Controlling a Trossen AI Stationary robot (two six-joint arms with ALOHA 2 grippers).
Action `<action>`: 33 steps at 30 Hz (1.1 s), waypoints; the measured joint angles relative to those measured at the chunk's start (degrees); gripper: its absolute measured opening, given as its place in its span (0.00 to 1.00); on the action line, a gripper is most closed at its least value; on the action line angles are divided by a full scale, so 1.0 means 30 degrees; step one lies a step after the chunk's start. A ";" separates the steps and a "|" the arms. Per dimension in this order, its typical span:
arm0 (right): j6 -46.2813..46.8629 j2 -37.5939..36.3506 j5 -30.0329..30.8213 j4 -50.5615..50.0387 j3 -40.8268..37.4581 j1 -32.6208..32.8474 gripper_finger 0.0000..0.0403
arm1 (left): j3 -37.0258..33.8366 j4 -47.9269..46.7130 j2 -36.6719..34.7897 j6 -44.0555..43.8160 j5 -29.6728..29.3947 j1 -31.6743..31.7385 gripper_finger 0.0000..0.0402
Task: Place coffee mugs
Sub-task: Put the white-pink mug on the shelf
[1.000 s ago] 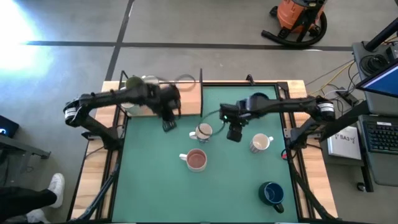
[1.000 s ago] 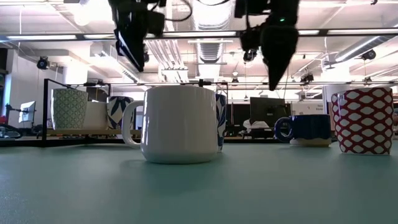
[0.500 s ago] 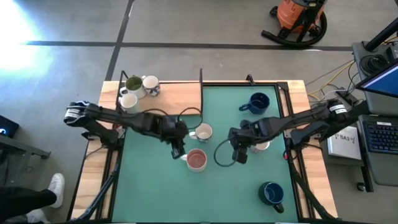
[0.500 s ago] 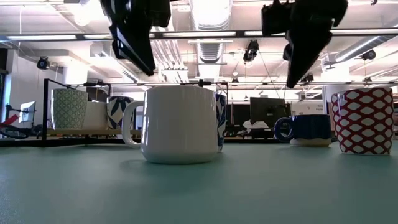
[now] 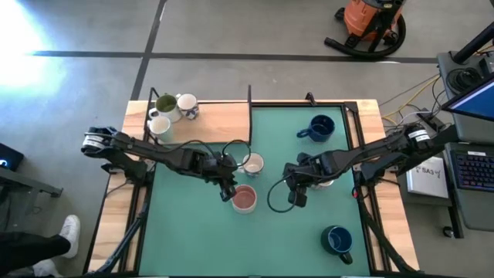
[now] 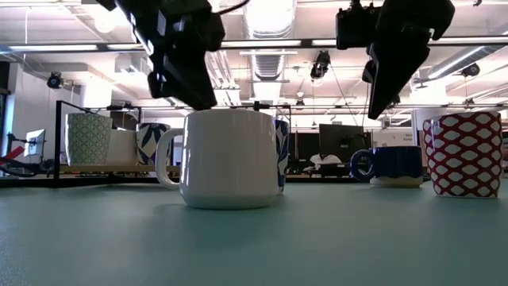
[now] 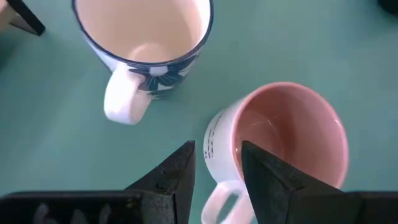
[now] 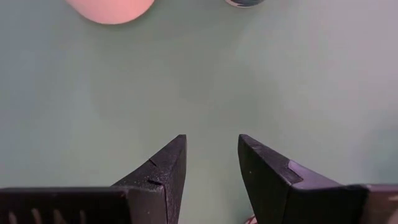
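Observation:
My left gripper (image 5: 228, 186) (image 7: 217, 155) is open and hovers just above the white mug with the pink inside (image 5: 244, 198) (image 7: 280, 143) (image 6: 230, 159). Its fingers stand on either side of the rim above the handle (image 7: 217, 199). The mug stands upright on the green mat. A blue-flowered mug (image 5: 251, 164) (image 7: 146, 37) stands just beyond it. My right gripper (image 5: 297, 194) (image 8: 211, 143) (image 6: 381, 99) is open above bare mat, beside the red-patterned mug (image 5: 324, 179) (image 6: 464, 155). Two navy mugs (image 5: 319, 127) (image 5: 337, 240) stand on the mat.
Three mugs (image 5: 171, 112) stand on the wooden shelf (image 5: 216, 123) at the table's far left, inside a thin black frame (image 6: 57, 143). A cable loops under my right arm (image 5: 274, 193). Bare mat lies along the near left (image 5: 193, 239).
My left gripper has swung from the wooden shelf toward the table's near side and right, and has come down to just above the pink-inside mug's rim. My right gripper has moved from beside the flowered mug toward the near edge. No mug has moved.

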 joint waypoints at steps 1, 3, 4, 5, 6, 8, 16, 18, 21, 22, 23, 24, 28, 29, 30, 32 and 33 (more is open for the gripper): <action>-0.0010 0.0000 -0.0004 0.0000 0.0000 0.0000 0.33 | 0.0004 0.0070 0.0200 -0.0029 0.0000 -0.0029 0.28; -0.0018 0.0000 -0.0004 -0.0008 0.0000 0.0000 0.33 | 0.0004 0.0121 0.0625 -0.0040 0.0000 -0.0071 0.28; -0.0023 0.0000 -0.0004 -0.0013 0.0000 0.0000 0.33 | 0.0004 0.0164 0.0841 -0.0030 0.0000 -0.0074 0.28; -0.0025 0.0000 -0.0004 -0.0022 0.0000 0.0000 0.33 | 0.0004 0.0180 0.1022 0.0015 0.0004 -0.0087 0.28; -0.0025 0.0000 -0.0004 -0.0015 0.0000 0.0000 0.33 | 0.0004 0.0183 0.1175 0.0033 0.0007 -0.0105 0.28; -0.0036 0.0000 -0.0004 -0.0015 0.0000 0.0000 0.33 | 0.0004 0.0254 0.1360 0.0040 -0.0006 -0.0117 0.28; -0.0078 0.0000 -0.0004 -0.0015 0.0000 0.0000 0.33 | 0.0004 0.0304 0.2307 -0.0178 0.0430 -0.0249 0.28; -0.0082 0.0000 -0.0010 -0.0015 0.0000 0.0000 0.33 | 0.0001 0.0316 0.2349 -0.0178 0.0433 -0.0282 0.28; -0.0076 0.0000 -0.0009 -0.0015 0.0000 0.0000 0.33 | 0.0004 0.0283 0.2124 -0.0164 0.0136 -0.0282 0.28; -0.0076 0.0000 -0.0011 -0.0022 0.0000 0.0000 0.33 | -0.0002 0.0260 0.2007 -0.0146 0.0117 -0.0282 0.28; -0.0076 0.0000 -0.0011 -0.0022 0.0000 0.0000 0.33 | 0.0004 0.0276 0.1877 -0.0142 0.0086 -0.0282 0.28; -0.0076 0.0000 -0.0011 -0.0022 0.0000 0.0000 0.33 | 0.0011 0.0282 0.1757 -0.0138 0.0080 -0.0284 0.28; -0.0076 0.0000 -0.0019 -0.0026 0.0000 0.0000 0.33 | 0.0202 0.0203 0.1564 -0.0171 0.0134 -0.0552 0.28; -0.0076 0.0000 -0.0014 -0.0022 0.0000 0.0000 0.33 | 0.0285 0.0195 0.1564 -0.0156 0.0146 -0.0636 0.28; -0.0076 0.0000 -0.0019 -0.0022 0.0000 0.0000 0.33 | 0.0364 0.0221 0.1564 -0.0136 0.0152 -0.0725 0.28; -0.0076 0.0000 -0.0019 -0.0022 0.0000 0.0000 0.33 | 0.0419 0.0247 0.1571 -0.0135 0.0202 -0.0892 0.28; -0.0073 0.0000 -0.0015 -0.0022 0.0000 0.0000 0.33 | 0.0419 0.0228 0.1571 -0.0134 0.0212 -0.0952 0.28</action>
